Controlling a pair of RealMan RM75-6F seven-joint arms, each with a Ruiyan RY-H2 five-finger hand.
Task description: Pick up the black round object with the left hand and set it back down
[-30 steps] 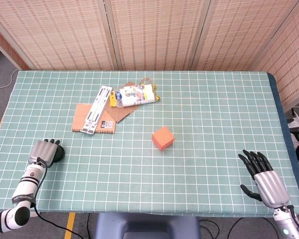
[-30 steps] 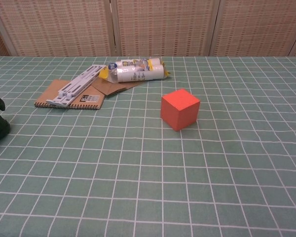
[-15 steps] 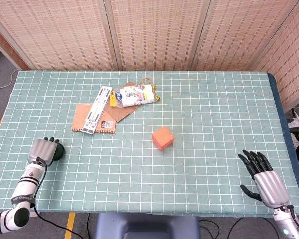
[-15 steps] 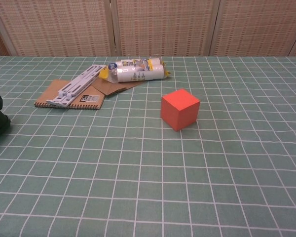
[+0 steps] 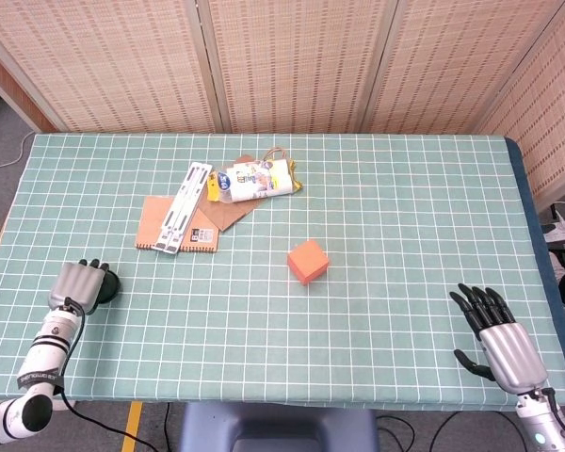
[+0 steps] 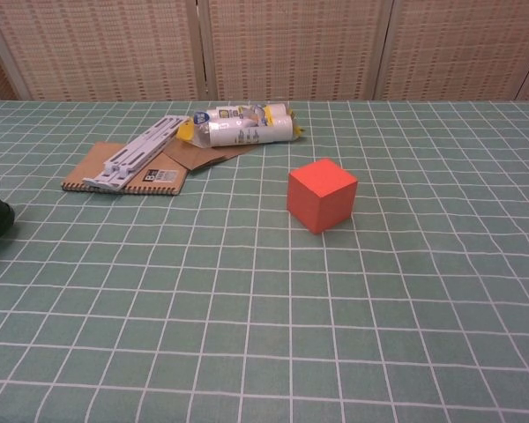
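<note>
Left hand (image 5: pixel 78 284) drifted leftward | cupping black round object (image 5: pixel 110 287) | grip unclear

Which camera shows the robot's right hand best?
The head view. The right robot hand shows whole at the table's near right corner, fingers spread, holding nothing. The chest view misses it completely, showing the table and the things on it.
</note>
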